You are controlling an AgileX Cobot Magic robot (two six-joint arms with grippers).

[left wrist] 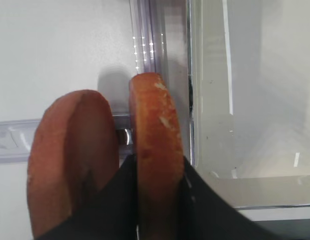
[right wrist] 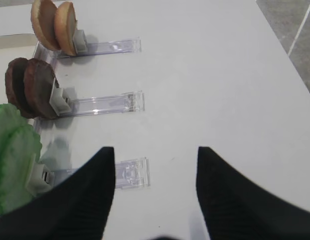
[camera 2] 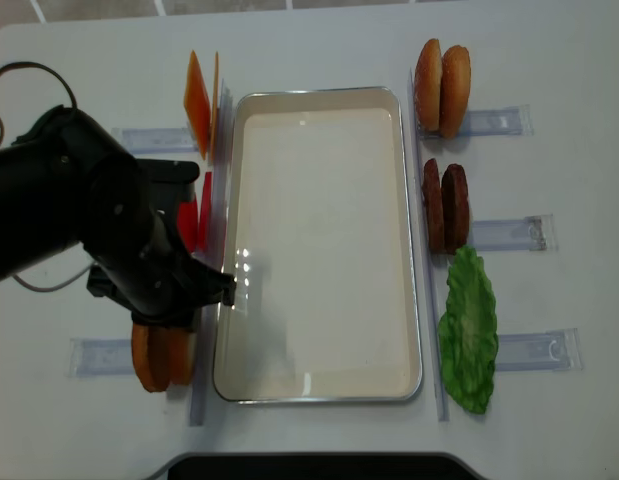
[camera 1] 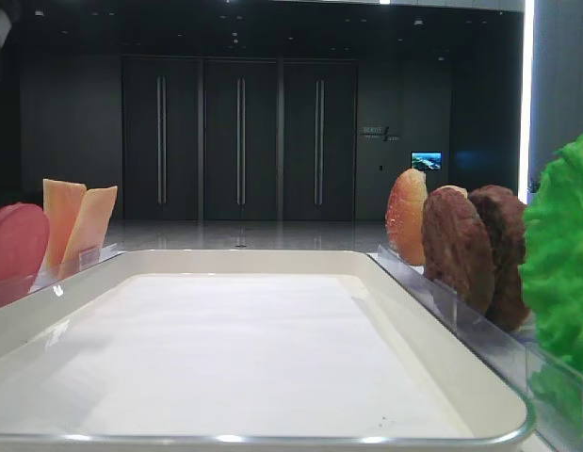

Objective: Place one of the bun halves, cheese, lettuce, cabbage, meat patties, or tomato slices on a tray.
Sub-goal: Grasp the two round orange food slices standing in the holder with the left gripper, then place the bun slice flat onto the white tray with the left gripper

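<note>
Left pincer (left wrist: 157,200) clamped on upright bun half (left wrist: 155,145) beside tray (left wrist: 215,100).

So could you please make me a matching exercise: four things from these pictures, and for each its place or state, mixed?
Things:
1. lettuce
2. meat patties
3. left pincer
4. tray

Places or states:
A. shut on a bun half
B. in the middle, holding no food
C. right of the tray, nearest row
D. right of the tray, middle row

Pairs: 1-C, 2-D, 3-A, 4-B
</note>
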